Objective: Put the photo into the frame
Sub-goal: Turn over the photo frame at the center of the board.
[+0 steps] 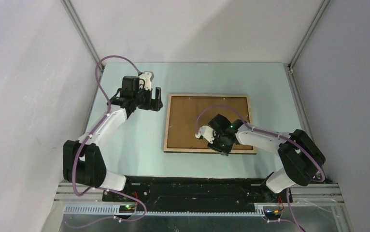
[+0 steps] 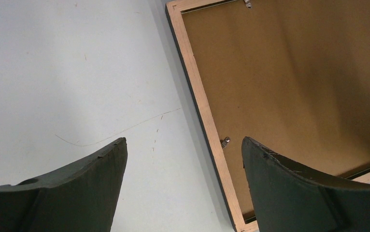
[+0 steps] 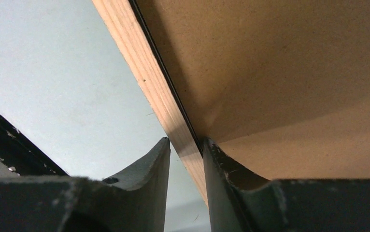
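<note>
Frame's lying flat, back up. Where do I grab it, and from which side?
Take the frame by its near wood rail, coming from above, one finger outside it and one inside over the backing. It lies flat, so the rail, which looks raised above the backing, is likely the only part thin enough to pinch. The right gripper straddles that rail.

The frame (image 1: 166,123) (image 2: 200,104) (image 3: 139,72) lies flat and back side up on the pale table (image 1: 125,145), right of centre, long sides running left to right. Its rails are light wood with a thin black outer edge. A plain brown backing board (image 1: 188,121) (image 2: 294,87) fills the opening, with a small metal tab (image 2: 226,140) at the left rail.
</note>
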You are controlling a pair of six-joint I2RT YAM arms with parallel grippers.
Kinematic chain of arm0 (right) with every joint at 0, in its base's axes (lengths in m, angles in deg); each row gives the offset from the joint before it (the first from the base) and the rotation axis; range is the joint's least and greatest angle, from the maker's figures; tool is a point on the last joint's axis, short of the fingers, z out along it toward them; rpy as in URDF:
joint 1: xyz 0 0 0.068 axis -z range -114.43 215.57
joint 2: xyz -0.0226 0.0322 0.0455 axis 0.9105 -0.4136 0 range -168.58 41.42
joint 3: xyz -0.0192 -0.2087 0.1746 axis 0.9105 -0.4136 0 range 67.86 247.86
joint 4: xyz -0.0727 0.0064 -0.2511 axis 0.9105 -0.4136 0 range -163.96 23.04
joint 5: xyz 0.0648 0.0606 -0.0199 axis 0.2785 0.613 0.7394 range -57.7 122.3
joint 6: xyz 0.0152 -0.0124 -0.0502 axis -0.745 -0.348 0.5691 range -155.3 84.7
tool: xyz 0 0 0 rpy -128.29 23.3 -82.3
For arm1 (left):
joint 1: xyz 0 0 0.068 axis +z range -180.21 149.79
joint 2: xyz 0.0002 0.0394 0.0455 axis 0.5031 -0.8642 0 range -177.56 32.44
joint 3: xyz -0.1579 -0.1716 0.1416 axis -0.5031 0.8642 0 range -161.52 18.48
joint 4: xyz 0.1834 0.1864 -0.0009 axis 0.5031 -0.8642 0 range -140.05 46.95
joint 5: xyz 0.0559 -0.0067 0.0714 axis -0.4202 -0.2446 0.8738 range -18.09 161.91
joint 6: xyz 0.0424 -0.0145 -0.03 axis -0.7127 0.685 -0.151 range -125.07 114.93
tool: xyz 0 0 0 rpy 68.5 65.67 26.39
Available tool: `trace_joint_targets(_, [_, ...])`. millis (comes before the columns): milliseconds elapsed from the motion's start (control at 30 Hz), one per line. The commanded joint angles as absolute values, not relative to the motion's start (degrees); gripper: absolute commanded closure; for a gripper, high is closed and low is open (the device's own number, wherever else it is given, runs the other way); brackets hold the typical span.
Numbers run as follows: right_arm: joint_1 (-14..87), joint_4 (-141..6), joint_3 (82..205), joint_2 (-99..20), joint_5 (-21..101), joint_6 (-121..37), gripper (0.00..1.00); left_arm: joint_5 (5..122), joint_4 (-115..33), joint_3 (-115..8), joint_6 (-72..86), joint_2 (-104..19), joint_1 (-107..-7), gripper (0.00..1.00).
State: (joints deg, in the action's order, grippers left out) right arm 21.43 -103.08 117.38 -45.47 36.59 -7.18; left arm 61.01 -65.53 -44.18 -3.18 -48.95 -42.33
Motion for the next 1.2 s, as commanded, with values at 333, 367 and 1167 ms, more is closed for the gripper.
trace_joint_targets(333, [20.51,-103.16,118.86,-45.89,34.69,-5.4,1.0,59.56,-64.98,-43.3,-8.36,-44.71,-42.07,0.02])
trace_joint_targets(367, [20.58,-103.81,119.16,-45.67,34.92,-5.23,1.0,59.02,-64.95,-43.09,-8.91,-44.32,-42.14,0.01])
trace_joint_targets(1167, [31.5,-124.79,145.73,-44.67,53.81,-2.68,1.0,71.72,-74.21,-40.24,-41.04,-29.21,-70.52,0.0])
